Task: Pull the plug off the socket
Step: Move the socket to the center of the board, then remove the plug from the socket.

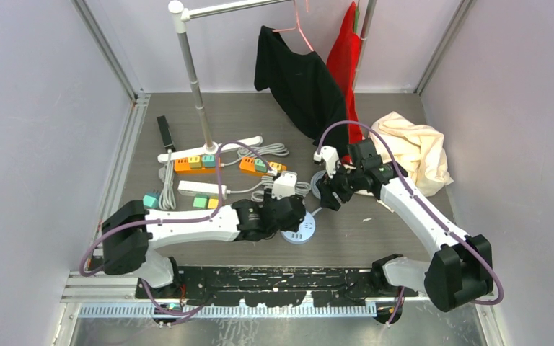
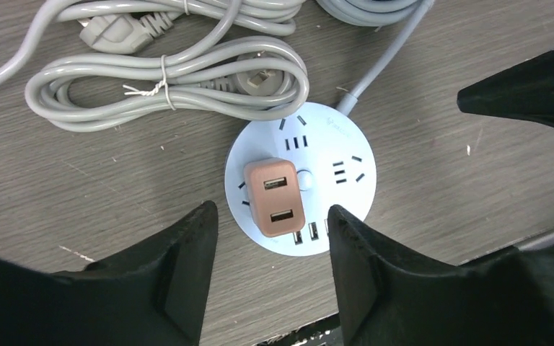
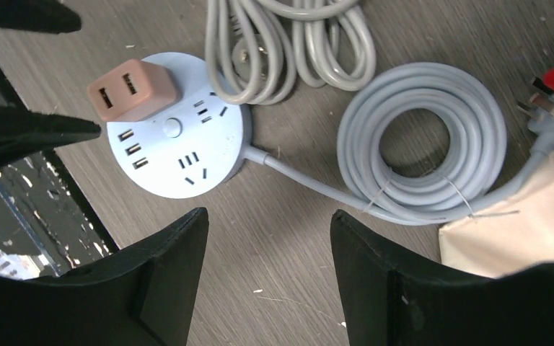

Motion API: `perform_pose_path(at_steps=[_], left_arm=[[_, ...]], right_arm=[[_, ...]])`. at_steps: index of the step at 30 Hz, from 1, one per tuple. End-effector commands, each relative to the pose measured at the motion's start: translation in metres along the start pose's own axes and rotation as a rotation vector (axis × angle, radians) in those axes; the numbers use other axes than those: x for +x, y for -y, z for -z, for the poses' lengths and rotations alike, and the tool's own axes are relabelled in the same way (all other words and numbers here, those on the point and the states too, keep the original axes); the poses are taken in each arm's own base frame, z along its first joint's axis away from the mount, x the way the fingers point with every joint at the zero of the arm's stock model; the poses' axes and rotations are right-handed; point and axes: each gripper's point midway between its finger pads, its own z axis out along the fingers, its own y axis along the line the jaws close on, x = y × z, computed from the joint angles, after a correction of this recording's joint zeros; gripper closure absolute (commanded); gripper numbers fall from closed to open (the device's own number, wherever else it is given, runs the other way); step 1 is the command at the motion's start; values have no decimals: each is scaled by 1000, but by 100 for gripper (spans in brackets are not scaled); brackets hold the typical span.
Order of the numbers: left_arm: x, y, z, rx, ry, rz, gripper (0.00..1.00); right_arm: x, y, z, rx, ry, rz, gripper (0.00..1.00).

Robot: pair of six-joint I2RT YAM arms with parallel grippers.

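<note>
A round white socket (image 2: 339,169) lies flat on the wooden table near its front edge, with a brown two-port plug (image 2: 275,196) seated in its left side. My left gripper (image 2: 271,209) hovers over it, open; the fingertips straddle the plug's near end without touching it. In the right wrist view the same socket (image 3: 187,155) and plug (image 3: 131,90) sit at the upper left. My right gripper (image 3: 268,214) is open over bare table beside the socket's cable. From above, the left gripper (image 1: 292,209) covers the plug and the socket (image 1: 303,232) peeks out below it.
A coiled grey cable (image 3: 422,155) runs from the socket toward a cream cloth (image 1: 415,148). Tied cable bundles (image 2: 166,76) lie just beyond the socket. Orange power strips (image 1: 195,164), a white strip (image 1: 202,189), a rack pole (image 1: 195,79) and hanging black (image 1: 299,79) and red (image 1: 344,58) garments stand behind.
</note>
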Motion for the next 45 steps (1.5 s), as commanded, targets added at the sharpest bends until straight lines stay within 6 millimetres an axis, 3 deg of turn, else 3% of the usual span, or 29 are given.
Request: perform_pose_path(at_steps=[1,6,8,14,37,41,43,45], left_arm=[[-12,-14,2,-184,44,-19,46],[-10,-9,-6,-256,4,-57,49],[-7,-7,-12,-276,-14,-77,55],[-1,-1,-20,-271,-38,-86,56],[8,6,-29,-250,-66,-106,65],[7,5,-28,-236,-57,-109,74],[2,4,-25,-222,-37,-115,87],[-4,5,-21,-197,-7,-112,91]], right_arm=[[-14,16,6,73,50,-36,32],[-13,18,5,80,46,-41,32],[-13,18,6,83,46,-43,32],[-12,20,7,90,46,-46,32],[-11,18,5,61,46,-89,32],[-12,14,4,29,53,-114,32],[-14,11,4,8,59,-129,32],[-16,8,3,-17,68,-149,32]])
